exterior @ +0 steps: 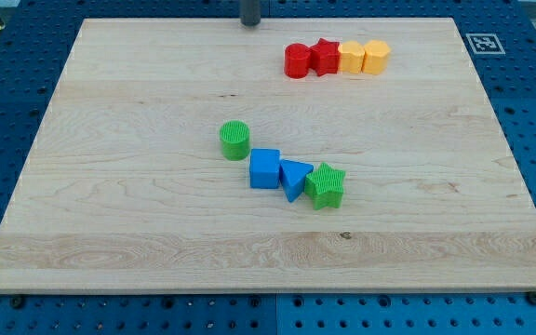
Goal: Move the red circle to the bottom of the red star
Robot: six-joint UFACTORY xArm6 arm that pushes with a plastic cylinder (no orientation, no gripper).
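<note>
Red circle point(297, 60): short ribbed cylinder, standing upright near the view's top, right of centre, on the wooden surface point(138, 233). Touches the red star point(325, 57) on its view-left side, or sits so close that no gap shows. Looks like light, rigid plastic; likely to slide easily on smooth wood and, being round, to roll off a push that is not aimed through its middle. No taking hold possible: no gripper on this arm, so nothing open, closed or held, only a rod for pushing. Best contact probably on the circle's top-left flank, nudging it down and rightward around the star, with care not to drag the star along.

Beyond the star, toward the view's right, two yellow blocks point(365, 57) in the same row, pressed together, shapes hard to make out. My tip point(250, 23) at the view's top edge, left of the red circle and apart from it, touching no block.

Well apart, mid-board: green cylinder point(235, 140), blue cube point(265, 168), blue triangle point(294, 178), green star point(325, 185), strung in a loose diagonal.
</note>
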